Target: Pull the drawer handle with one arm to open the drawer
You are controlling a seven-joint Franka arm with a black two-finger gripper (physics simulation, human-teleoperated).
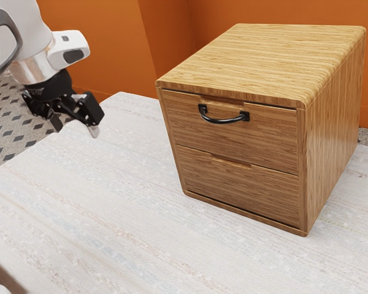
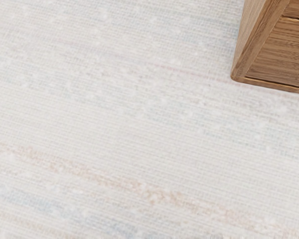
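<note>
The top drawer sits shut, its front flush in the wooden cabinet, and its black handle lies at about 3 o'clock from the gripper in the exterior view, well apart from it across the pale table. The claw hangs spread and empty above the table, so the reach has not begun. The risks, as I judge them, are in the approach. If the hand comes in too low, it would meet the plain lower drawer, at 6 o'clock from the handle. A claw turned the wrong way would straddle the bar badly and slip off on the pull. A skewed pull could also drag the whole cabinet along the table rather than slide the drawer. The exterior view gives the handle's height and the claw's spread, while the wrist view adds the cabinet's bottom corner resting flat on the weave beneath the hand.
</note>
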